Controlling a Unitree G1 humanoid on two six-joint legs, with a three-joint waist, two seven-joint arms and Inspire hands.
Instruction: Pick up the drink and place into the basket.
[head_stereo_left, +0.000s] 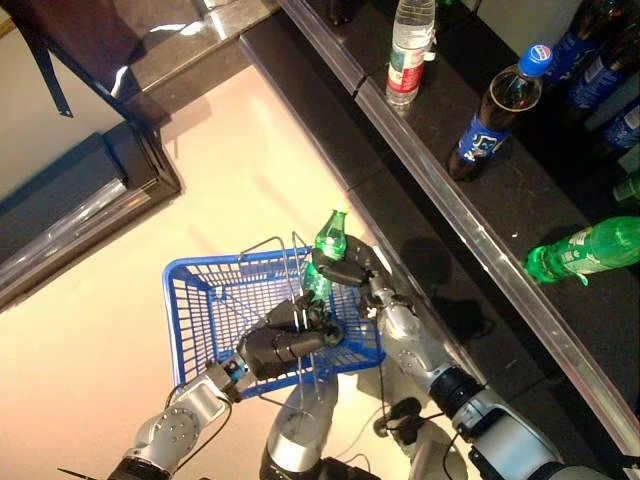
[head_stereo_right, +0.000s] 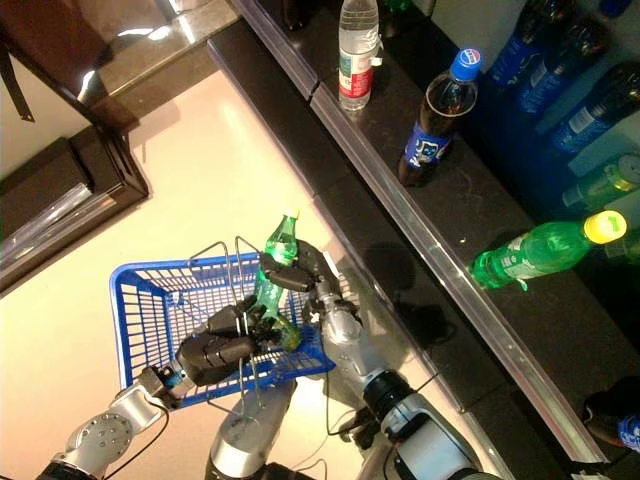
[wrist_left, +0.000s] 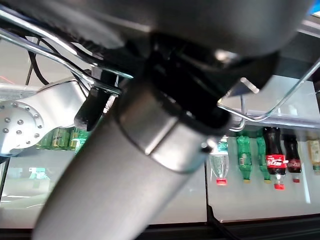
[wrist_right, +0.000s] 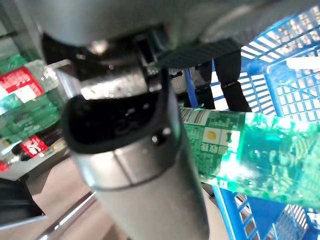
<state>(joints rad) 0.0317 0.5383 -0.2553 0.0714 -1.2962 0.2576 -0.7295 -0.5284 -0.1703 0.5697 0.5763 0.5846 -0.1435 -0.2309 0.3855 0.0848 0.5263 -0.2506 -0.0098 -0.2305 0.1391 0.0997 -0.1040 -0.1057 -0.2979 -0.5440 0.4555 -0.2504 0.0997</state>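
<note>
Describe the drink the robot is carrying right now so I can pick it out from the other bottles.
Start at the blue basket held by the left hand over the pale floor. At its right rim the right hand grips a small green bottle, cap up. It is the only bottle off the dark shelf.

A bright blue plastic mesh basket (head_stereo_left: 190, 300) with thin silver wire handles (head_stereo_left: 268, 245) hangs from the left hand above a pale cream floor (head_stereo_left: 120, 360). A translucent green drink bottle (head_stereo_left: 328, 240) with a green-and-white label shows against two dark, near-black hands, the left hand (head_stereo_left: 280, 345) and the right hand (head_stereo_left: 345, 268). On the black shelf (head_stereo_left: 470, 200) stand a clear bottle with a red-and-green label (head_stereo_left: 408, 55), a dark cola bottle with a blue cap and blue label (head_stereo_left: 495, 115), and a green bottle with a yellow cap (head_stereo_right: 545, 250).
</note>
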